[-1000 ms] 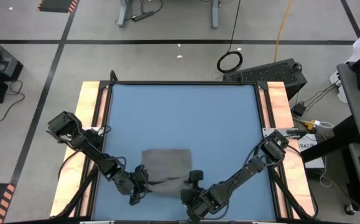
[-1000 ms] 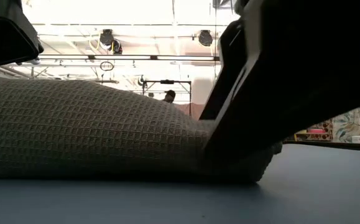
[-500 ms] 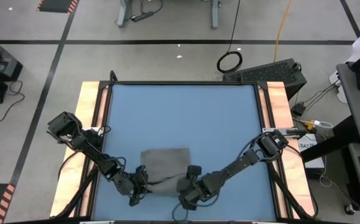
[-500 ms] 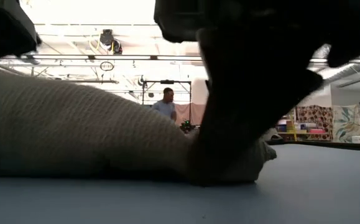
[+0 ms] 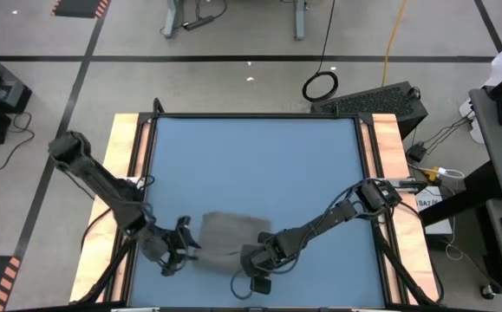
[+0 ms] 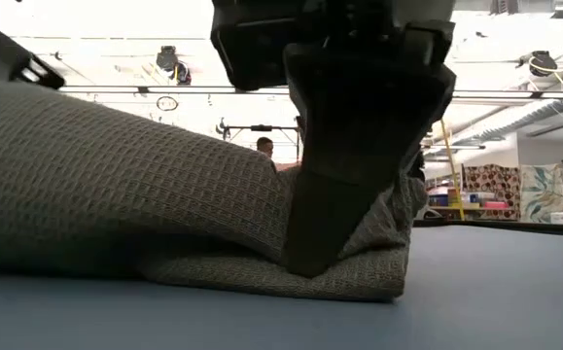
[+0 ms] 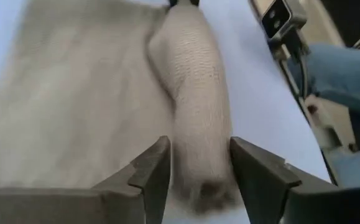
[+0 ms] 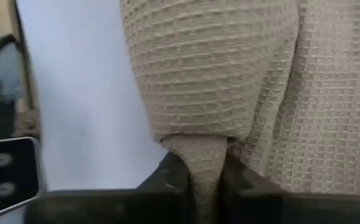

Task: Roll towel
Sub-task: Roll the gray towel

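Observation:
The grey waffle-weave towel (image 5: 229, 232) lies near the table's near edge on the blue top, its near edge rolled into a thick tube (image 7: 192, 81). My left gripper (image 5: 184, 243) hangs open just off the towel's left end, above the table. In its wrist view the roll's end shows between the two fingers (image 7: 198, 152), untouched as far as I can see. At the towel's right near corner my right gripper (image 5: 252, 258) is shut on the cloth. In the low view the towel (image 6: 116, 185) bulges up to the left of that gripper. My right gripper pinches a bunched fold at the right end of the roll (image 8: 204, 155) between its two fingers. The fingers (image 6: 344, 194) come down steeply from above. The cloth fans out wide beyond them, and the towel's lower layers (image 6: 359, 277) lie on the table.
Wooden rails (image 5: 129, 156) (image 5: 389, 147) run along the table's left and right sides. Bare blue tabletop (image 5: 259, 165) stretches toward the far edge. A person (image 6: 264, 148) stands far back in the room, and someone's legs in jeans (image 7: 341, 68) show beyond the table.
My left gripper has opened, let go of the towel's left end, risen and drawn back toward the table's left edge. My right gripper has stayed at the towel's right near corner, turned, and shut on the cloth there. The towel's right end now stands bunched up.

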You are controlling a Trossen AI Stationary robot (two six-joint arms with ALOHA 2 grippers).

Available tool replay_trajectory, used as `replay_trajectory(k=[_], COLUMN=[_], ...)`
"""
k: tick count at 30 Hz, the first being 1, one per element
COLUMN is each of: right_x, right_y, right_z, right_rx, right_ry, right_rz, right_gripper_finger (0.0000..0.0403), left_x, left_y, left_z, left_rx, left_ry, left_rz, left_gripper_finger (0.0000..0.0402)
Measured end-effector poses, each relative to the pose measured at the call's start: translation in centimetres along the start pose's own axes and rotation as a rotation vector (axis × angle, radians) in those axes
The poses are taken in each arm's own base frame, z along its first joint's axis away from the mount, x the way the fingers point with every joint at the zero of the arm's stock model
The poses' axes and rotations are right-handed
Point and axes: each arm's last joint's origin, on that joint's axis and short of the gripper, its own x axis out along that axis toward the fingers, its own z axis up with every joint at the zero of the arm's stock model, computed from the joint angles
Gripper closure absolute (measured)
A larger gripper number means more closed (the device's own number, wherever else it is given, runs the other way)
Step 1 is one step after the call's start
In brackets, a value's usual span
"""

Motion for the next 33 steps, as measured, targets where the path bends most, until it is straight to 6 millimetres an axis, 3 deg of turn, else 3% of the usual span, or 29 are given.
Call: replay_trajectory(k=[5, 10, 15, 20, 29, 33], right_x=[-0.2, -0.3, -0.3, -0.3, -0.4, -0.4], right_y=[-0.8, -1.6, -2.3, -2.6, -2.7, -2.6], right_z=[0.9, 1.6, 2.4, 2.8, 2.9, 2.9], right_rx=[0.047, 0.083, 0.102, 0.112, 0.113, 0.136], right_ry=[0.03, 0.074, 0.108, 0.132, 0.132, 0.133], right_rz=[0.063, 0.126, 0.214, 0.264, 0.267, 0.265], right_gripper_finger=[0.0385, 0.0358, 0.0361, 0.0366, 0.0366, 0.0365], left_x=[-3.3, -3.7, -2.3, -0.2, 2.4, 3.8], left_y=[-0.6, -3.3, -4.4, -4.7, -4.7, -4.2], left_z=[0.4, -0.4, -1.9, -3.3, -5.3, -5.8], left_rx=[-0.034, 0.059, 0.17, 0.21, 0.271, 0.268], left_ry=[-0.092, -0.207, -0.251, -0.206, -0.159, -0.143], left_rz=[0.023, -0.019, 0.097, 0.106, 0.161, 0.193], left_gripper_finger=[0.0228, 0.0228, 0.0228, 0.0224, 0.0142, 0.0126])
